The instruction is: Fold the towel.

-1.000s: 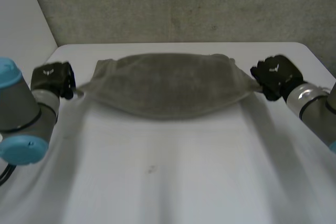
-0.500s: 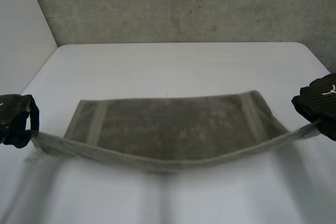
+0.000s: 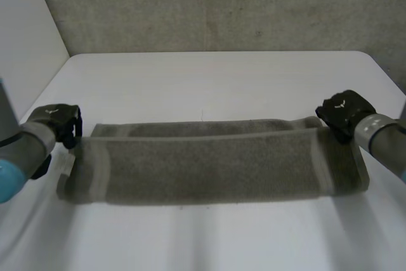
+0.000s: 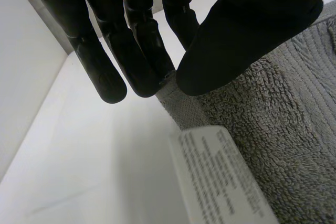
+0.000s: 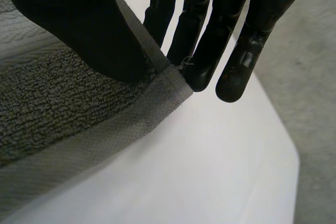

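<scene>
The grey terry towel (image 3: 203, 166) lies across the middle of the white counter (image 3: 209, 74), doubled lengthwise into a long band. Its top layer stops just short of the far edge, so a narrow strip of the lower layer shows there. The left robot hand (image 3: 56, 122) pinches the far left corner between thumb and fingers, beside a white label (image 4: 220, 177). The right robot hand (image 3: 342, 112) pinches the hemmed far right corner likewise.

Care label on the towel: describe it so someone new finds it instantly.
On the white table lies a grey towel, folded into a long band. At the corner pinched by the left hand, a label sticks out from the edge. It is the only smooth, white, printed piece against grey terry.
</scene>
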Robot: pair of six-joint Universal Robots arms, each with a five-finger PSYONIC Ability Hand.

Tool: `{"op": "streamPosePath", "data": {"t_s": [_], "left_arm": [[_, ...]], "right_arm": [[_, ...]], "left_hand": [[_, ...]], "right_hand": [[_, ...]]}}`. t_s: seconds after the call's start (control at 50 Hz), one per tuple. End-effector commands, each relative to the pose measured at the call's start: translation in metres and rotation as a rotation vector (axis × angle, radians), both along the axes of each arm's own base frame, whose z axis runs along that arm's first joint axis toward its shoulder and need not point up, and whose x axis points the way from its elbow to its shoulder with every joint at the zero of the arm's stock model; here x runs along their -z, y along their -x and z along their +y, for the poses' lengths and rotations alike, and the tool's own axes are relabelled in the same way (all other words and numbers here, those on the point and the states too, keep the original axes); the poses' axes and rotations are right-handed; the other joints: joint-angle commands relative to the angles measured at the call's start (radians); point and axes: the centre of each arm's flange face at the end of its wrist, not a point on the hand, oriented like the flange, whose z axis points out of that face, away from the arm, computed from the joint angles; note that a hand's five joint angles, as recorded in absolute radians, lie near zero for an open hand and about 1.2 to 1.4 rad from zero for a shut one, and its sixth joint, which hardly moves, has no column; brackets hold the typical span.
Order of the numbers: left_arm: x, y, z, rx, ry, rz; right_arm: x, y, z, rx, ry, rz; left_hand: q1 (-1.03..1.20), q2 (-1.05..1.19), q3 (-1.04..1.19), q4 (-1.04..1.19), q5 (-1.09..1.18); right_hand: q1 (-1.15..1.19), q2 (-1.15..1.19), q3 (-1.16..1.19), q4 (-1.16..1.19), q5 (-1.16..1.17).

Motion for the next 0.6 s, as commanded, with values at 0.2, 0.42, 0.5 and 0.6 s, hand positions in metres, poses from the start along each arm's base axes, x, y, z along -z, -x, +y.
{"op": "streamPosePath", "data": {"t_s": [0.2, 0.42, 0.5, 0.6], "left_arm": [[0.026, 0.026, -0.056, -0.025, 0.062, -0.020], [0.001, 0.049, -0.036, 0.039, 0.164, 0.009], [-0.011, 0.047, -0.024, 0.041, 0.204, 0.020], [-0.022, 0.043, -0.007, 0.040, 0.251, 0.036]], "right_arm": [[0.018, -0.030, -0.046, 0.022, 0.204, -0.019], [-0.008, -0.022, -0.016, 0.104, 0.147, -0.067], [-0.010, -0.018, 0.003, 0.105, 0.051, -0.114], [-0.001, -0.009, 0.036, 0.085, -0.153, -0.140]], "left_hand": [[-0.640, -0.667, -0.667, -0.667, -0.647], [-1.016, -1.043, -1.043, -1.043, -1.023], [-1.016, -1.043, -1.043, -1.043, -1.023], [-1.016, -1.043, -1.043, -1.043, -1.023]], "right_hand": [[-0.800, -1.003, -1.015, -1.022, -0.983], [-0.800, -1.003, -1.015, -1.022, -0.983], [-0.800, -1.003, -1.015, -1.022, -0.983], [-0.800, -1.003, -1.015, -1.022, -0.983]]}}
